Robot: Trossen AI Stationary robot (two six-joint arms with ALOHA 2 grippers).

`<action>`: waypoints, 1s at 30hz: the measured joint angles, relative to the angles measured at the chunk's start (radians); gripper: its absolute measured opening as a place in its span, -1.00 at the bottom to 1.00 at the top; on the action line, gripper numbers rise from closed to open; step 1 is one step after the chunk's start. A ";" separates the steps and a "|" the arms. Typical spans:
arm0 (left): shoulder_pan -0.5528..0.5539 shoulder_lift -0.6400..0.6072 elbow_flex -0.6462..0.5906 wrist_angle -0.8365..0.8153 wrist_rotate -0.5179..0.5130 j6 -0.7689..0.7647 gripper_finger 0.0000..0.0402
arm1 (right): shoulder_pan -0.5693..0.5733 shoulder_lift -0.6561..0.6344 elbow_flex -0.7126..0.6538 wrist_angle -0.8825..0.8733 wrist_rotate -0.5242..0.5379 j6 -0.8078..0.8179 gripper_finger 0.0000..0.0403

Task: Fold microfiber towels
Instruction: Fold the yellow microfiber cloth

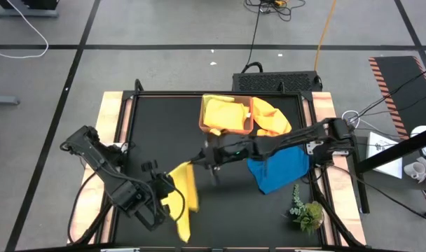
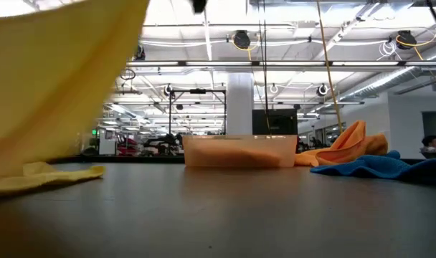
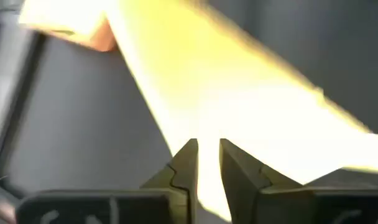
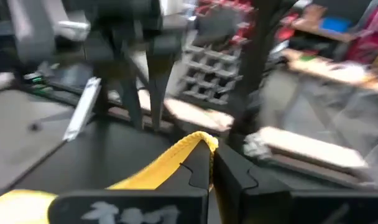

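Jaws first: our right gripper [image 4: 211, 163] is clamped tight on a corner of the yellow towel [image 1: 186, 194], holding it up off the table [image 1: 220, 210] near the middle. Our left gripper [image 3: 206, 163] has its fingers slightly parted with yellow cloth between them, so we honestly can't tell whether it grips or is letting go. That towel hangs stretched between us toward the left front of the table, one edge trailing on the surface.

Progress-wise, we're early. Nothing looks neatly folded yet. The blue towel [image 1: 277, 170] lies rumpled just right of centre, an orange towel [image 1: 270, 117] is bunched beside the brown tray [image 1: 227, 129], and another yellowish cloth sits crumpled in that tray. So we'd say one fold underway, the rest waiting.
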 joint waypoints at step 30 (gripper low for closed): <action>0.152 0.024 -0.838 1.828 -0.192 0.532 -0.60 | 0.018 -0.301 0.000 -0.326 0.254 -0.016 -1.00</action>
